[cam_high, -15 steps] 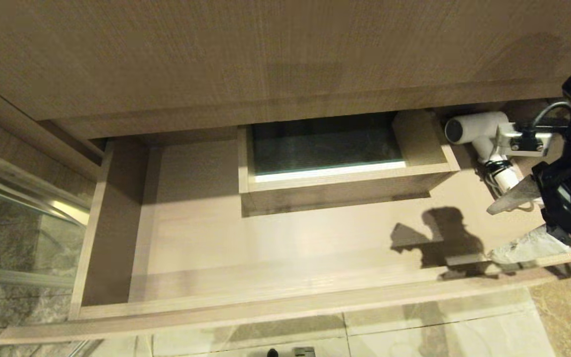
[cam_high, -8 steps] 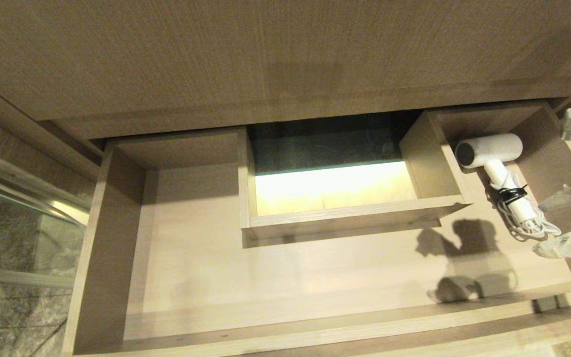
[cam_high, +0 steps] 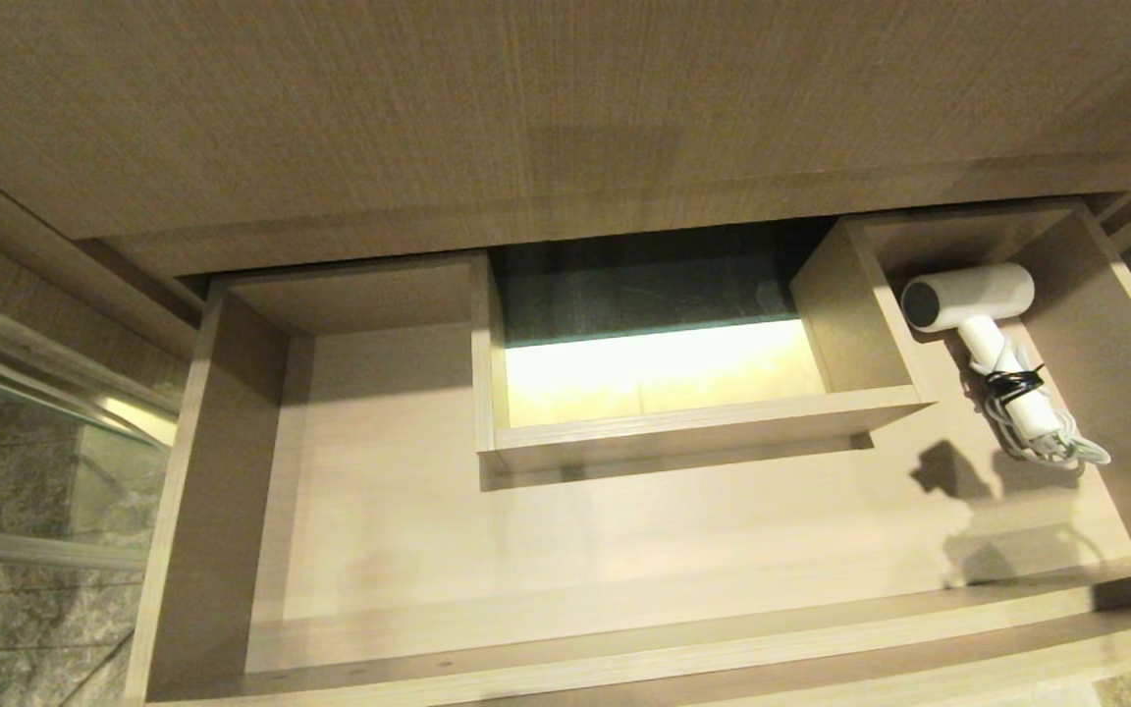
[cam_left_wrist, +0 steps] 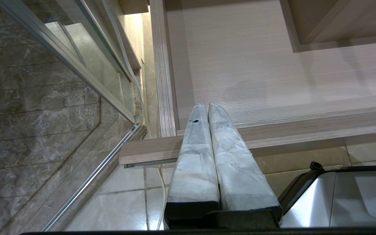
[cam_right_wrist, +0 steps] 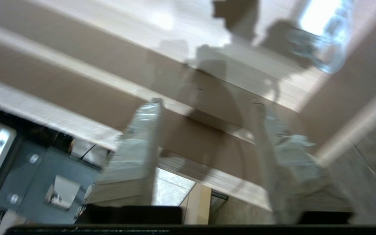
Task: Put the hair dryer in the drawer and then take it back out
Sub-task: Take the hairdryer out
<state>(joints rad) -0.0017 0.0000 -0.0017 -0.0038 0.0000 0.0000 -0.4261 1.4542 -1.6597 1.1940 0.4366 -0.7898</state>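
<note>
Head view looks down into the open drawer (cam_high: 232, 442), pulled out from under a taller wood-grain panel (cam_high: 526, 108). The hair dryer (cam_high: 983, 314) lies on the drawer floor at the far right, in the pocket between the boxed cut-out (cam_high: 683, 432) and the drawer's right wall. Its short barrel points left with the dark end toward the cut-out's side wall, and the handle runs toward the near right. The white cord (cam_high: 1056, 442) is bundled along the handle under a black tie (cam_high: 1012, 381) and loops out past the handle's end. Neither hand appears in this view; only shadows fall on the drawer floor near the dryer.

Right wrist view is blurred. It shows the right hand (cam_right_wrist: 204, 104) with its two wrapped fingers (cam_right_wrist: 139, 143) standing well apart and nothing between them, touching nothing. It hangs above the drawer's near edge, and the dryer shows only as a pale smear well beyond the fingertips, clear of them.

Left wrist view shows the left hand (cam_left_wrist: 207, 105) with its wrapped fingers pressed together, empty, hovering over the drawer's near left corner beside a glass partition (cam_left_wrist: 86, 65) and a marble floor (cam_left_wrist: 28, 137), far from the dryer.
</note>
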